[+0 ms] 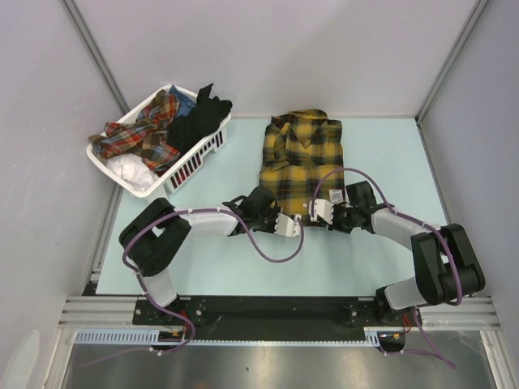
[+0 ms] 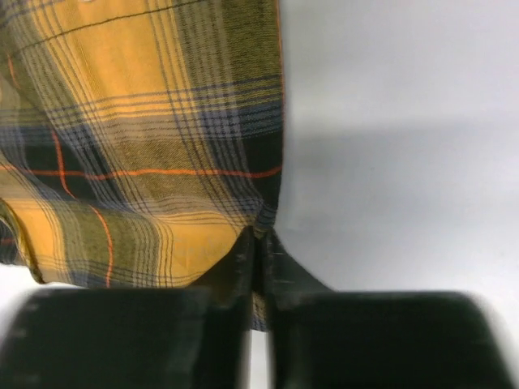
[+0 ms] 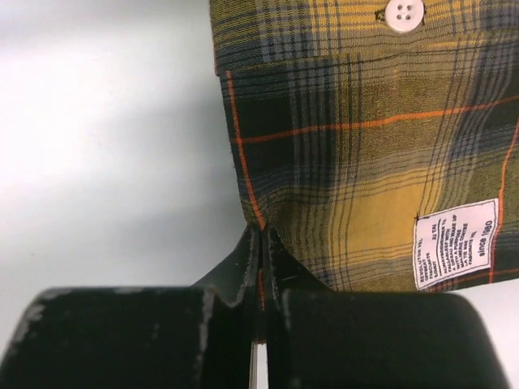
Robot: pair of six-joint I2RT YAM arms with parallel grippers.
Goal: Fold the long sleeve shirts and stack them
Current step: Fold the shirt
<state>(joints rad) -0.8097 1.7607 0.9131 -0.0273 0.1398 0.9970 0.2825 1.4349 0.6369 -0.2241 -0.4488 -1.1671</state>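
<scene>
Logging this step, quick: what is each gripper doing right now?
Left gripper: closed, pinching the near edge of the yellow plaid shirt.
Right gripper: closed, pinching the same shirt's near edge.

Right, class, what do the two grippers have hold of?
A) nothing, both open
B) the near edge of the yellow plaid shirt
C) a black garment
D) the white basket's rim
B: the wrist views show the left gripper and right gripper each shut on the yellow plaid shirt.

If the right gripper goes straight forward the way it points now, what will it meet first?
The plaid shirt: the right gripper is shut on its corner, and mostly cloth seems to lie straight ahead.
</scene>
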